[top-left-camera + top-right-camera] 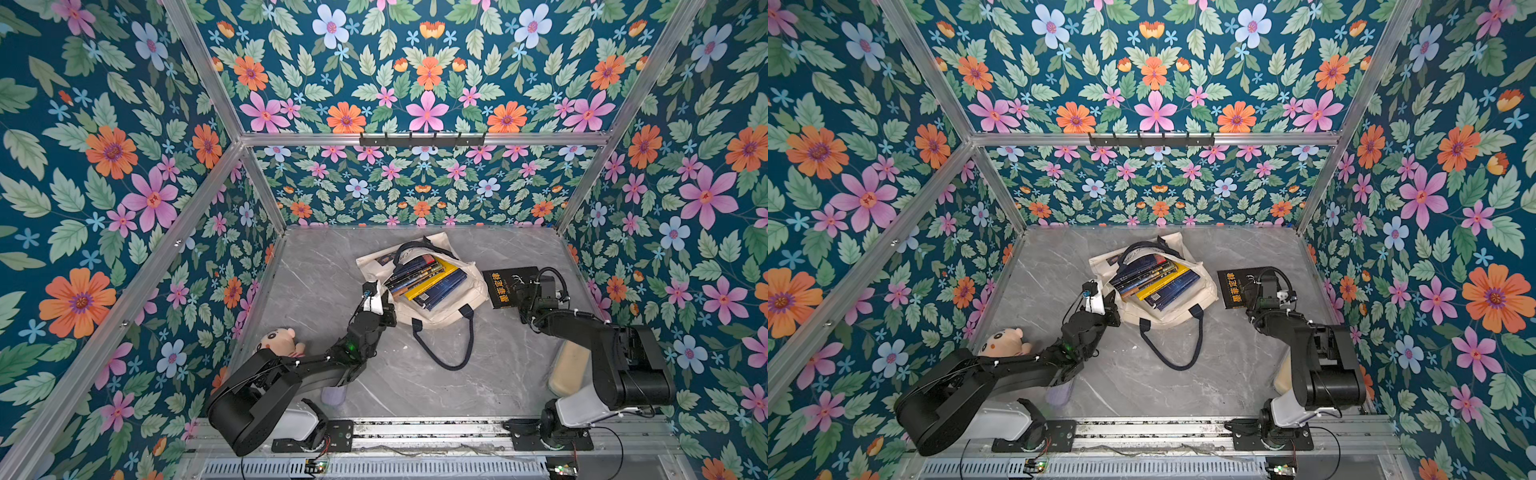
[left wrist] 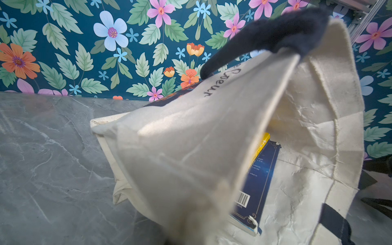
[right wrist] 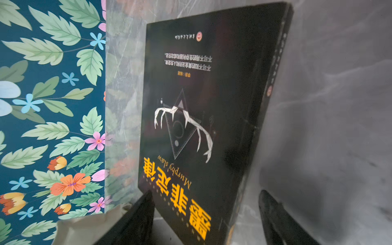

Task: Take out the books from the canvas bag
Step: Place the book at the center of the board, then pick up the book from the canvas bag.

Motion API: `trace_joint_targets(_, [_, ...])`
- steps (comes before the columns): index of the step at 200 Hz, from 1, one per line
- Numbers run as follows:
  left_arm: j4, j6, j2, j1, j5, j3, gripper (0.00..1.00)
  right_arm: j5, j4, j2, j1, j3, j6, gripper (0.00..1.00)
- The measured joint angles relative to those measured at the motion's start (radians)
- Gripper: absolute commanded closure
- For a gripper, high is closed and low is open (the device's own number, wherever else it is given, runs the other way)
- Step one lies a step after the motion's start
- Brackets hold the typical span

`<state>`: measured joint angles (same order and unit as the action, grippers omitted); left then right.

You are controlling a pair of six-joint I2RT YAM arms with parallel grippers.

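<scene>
Closest to the lens, two black arms reached over the grey marble table (image 1: 332,266). Mid-table lay the canvas bag (image 1: 478,293), its rim pinched tight and lifted by the left gripper (image 1: 376,300), so the mouth gaped over the slanted stack of books (image 1: 428,279) inside. Just beside the bag, flat on the table, lay a black paperback (image 1: 504,287) with an orange title. The right gripper (image 3: 205,193) hovered at its near edge, jaws wide apart, gripping nothing. Good practice here: rise clear of that cover, keep the rim raised, then take the topmost book by its exposed edge.
</scene>
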<state>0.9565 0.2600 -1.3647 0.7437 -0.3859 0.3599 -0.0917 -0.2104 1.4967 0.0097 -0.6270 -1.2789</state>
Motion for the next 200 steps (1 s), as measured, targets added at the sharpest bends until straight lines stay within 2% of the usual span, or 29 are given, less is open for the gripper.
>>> trace_joint_targets(43, [-0.008,0.000,0.007,0.000,0.000,0.000,1.00,-0.013,0.090,-0.160,0.005,0.036,0.031,0.01])
trace_joint_targets(110, [-0.011,0.000,0.009,0.000,0.000,-0.002,1.00,0.033,0.262,-0.422,0.036,0.017,0.139,0.01])
trace_joint_targets(168, [-0.009,0.000,0.023,0.000,0.003,-0.017,1.00,0.066,0.394,-0.558,0.224,-0.063,0.246,0.01])
trace_joint_targets(200, [-0.008,0.000,0.035,0.000,0.007,-0.027,1.00,0.084,0.417,-0.554,0.390,-0.100,0.290,0.07])
